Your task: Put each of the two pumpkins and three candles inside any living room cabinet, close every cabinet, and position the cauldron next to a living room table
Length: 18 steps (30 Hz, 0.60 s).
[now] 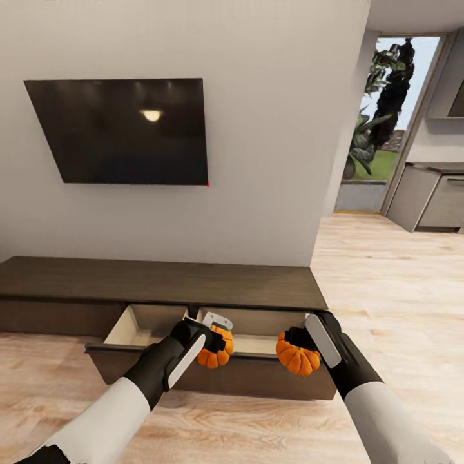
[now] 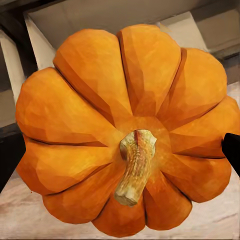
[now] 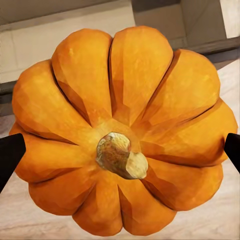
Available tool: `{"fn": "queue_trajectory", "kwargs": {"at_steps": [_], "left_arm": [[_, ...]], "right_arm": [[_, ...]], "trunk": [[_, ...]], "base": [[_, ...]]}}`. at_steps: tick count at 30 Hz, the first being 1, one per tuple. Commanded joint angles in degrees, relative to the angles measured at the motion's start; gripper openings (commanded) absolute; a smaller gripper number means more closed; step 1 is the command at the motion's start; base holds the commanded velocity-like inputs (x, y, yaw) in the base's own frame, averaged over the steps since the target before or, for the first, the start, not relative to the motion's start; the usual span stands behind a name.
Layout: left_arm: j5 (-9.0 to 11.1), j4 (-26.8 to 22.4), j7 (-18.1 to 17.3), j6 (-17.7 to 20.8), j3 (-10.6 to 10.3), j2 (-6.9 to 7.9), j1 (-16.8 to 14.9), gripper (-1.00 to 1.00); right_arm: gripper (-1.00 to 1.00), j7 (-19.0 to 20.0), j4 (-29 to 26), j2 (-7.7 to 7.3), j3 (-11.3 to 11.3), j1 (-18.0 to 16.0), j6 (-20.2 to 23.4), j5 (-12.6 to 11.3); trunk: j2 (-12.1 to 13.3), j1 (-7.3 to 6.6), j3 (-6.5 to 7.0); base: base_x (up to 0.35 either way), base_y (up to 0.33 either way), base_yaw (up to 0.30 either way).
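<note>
holding a pumpkin apiece, both arms reach toward the long dark cabinet (image 1: 161, 283) that runs along the wall under a black screen (image 1: 122, 129). the left gripper (image 1: 216, 338) is clamped on the left pumpkin (image 1: 214, 351), which hangs just over the front edge of the pulled-out drawer (image 1: 138, 325), near the middle of that edge. the right gripper (image 1: 303, 345) is clamped on the right pumpkin (image 1: 298, 357), which sits at the same front edge, closer to the drawer's right corner; the two pumpkins are near each other but apart. in the left wrist view the left pumpkin (image 2: 125, 130) faces the camera stem-first, with the pale drawer interior (image 2: 100, 20) behind it. in the right wrist view the right pumpkin (image 3: 122, 127) shows its stem (image 3: 122, 156) too, with dark fingertips (image 3: 10, 152) at either flank and pale drawer wood behind. the drawer's pale inside looks bare where it can be seen.
</note>
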Motion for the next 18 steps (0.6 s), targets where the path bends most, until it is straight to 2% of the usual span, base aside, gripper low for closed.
{"fn": "queue_trajectory", "kwargs": {"at_steps": [1, 11, 18], "left_arm": [[0.7, 0.4, 0.4, 0.3, -0.1, 0.0, -0.1, -1.0], [0.9, 6.9, -0.1, 0.7, -0.2, -0.86, -0.7, -1.0], [1.3, 8.6, -0.1, 2.6, -0.2, -2.08, -1.3, -1.0]], "right_arm": [[-1.0, -0.6, 0.0, -0.05, 0.3, 0.0, 0.1, -0.6], [-1.0, -0.5, 0.3, 0.13, 0.5, -0.1, 0.0, -0.6], [-1.0, -0.5, 0.4, 0.19, 0.6, -0.1, 0.0, -0.6]], "trunk": [[0.4, -0.23, 0.13], [4.4, -2.43, 1.93], [7.2, -3.97, 3.18]], "base": [[0.0, 0.0, 0.0], [0.0, 0.0, 0.0], [0.0, 0.0, 0.0]]}}
